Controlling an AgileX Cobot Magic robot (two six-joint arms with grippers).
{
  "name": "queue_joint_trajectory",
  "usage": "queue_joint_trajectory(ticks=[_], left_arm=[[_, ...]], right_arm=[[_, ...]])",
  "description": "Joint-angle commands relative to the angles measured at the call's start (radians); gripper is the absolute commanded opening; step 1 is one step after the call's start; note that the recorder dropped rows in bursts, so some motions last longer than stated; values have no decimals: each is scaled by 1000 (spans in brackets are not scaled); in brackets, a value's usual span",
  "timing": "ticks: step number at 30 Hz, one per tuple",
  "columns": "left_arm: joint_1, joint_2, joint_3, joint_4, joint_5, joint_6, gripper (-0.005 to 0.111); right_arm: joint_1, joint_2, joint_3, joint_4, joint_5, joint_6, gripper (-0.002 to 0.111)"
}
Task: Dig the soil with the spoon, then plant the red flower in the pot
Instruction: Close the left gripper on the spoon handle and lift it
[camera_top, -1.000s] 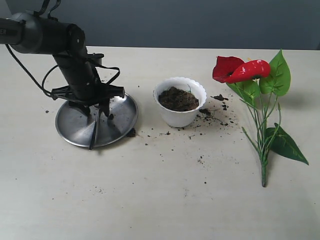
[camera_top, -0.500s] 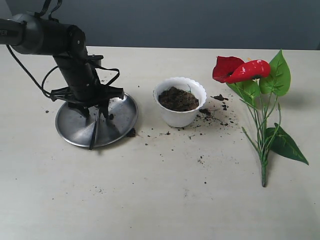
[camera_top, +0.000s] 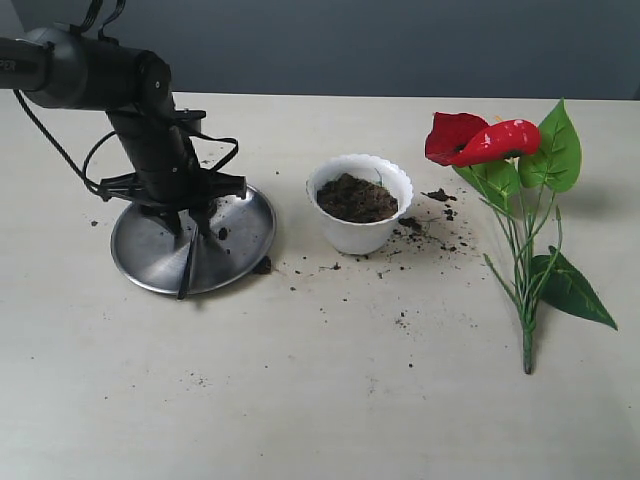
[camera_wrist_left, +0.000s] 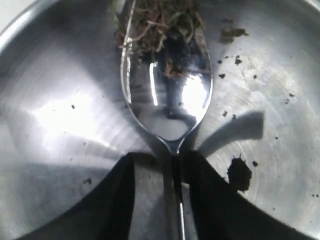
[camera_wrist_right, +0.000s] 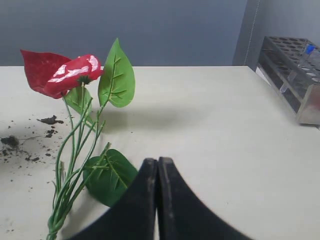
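The left tool straddles the handle of the spoon lying on the steel plate, jaws part open and gripping nothing. It wants to close squarely and lift level. The right tool is pinched shut and empty beside the red flower on the table. The pot of soil stands between plate and flower.

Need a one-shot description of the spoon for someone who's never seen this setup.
In the exterior view, left of the white pot sits a round steel plate, under the left arm's end effector. The spoon lies on that plate, its thin handle between the open fingers. It's the only slim, long-handled silver piece, with fibrous soil caked at its bowl's tip.
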Motion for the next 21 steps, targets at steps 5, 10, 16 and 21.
queue_joint_trajectory(ticks=[5,10,16,21], left_arm=[[-4,9,-2,5,2,29,0],[-4,9,-2,10,2,63,1],[-4,9,-2,40,19,60,0],[-4,9,-2,47,23,58,0]], right_arm=[[-4,-6,1,-2,-5,-1,-1],[-4,-6,1,-2,-5,-1,-1],[-4,-6,1,-2,-5,-1,-1],[-4,-6,1,-2,-10,-1,-1]])
